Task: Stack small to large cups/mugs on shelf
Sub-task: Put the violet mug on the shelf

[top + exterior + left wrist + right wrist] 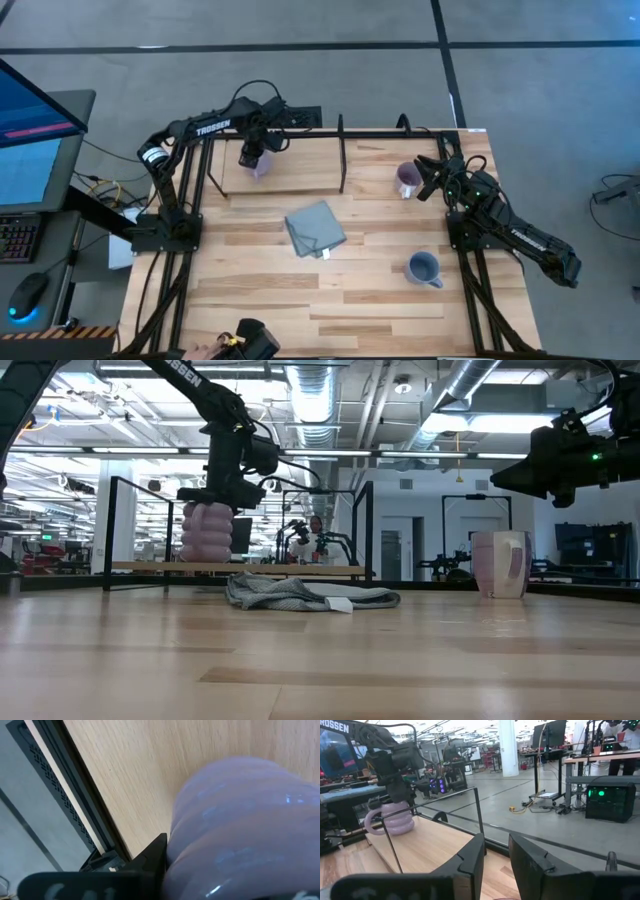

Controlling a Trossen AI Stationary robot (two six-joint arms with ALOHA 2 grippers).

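From above, my left gripper [251, 157] is over the shelf [300, 170], in its left compartment, closed on the light purple mug [257, 166]. My right gripper [432, 178] waits near the table's far right corner, just beside the darker purple mug [407, 179], which stands right of the black divider [342, 155]. The blue-grey mug [424, 268] stands on the table [330, 300] near the right edge, and a folded cloth [315, 229] lies in the middle.

At table height, the ribbed light purple mug [206, 532] sits on the shelf board [290, 568] under my left gripper [217, 498].

In my left wrist view, this mug [240, 830] fills the frame against my finger [152, 857].

In my right wrist view, my fingers [470, 857] stand apart with nothing between them.
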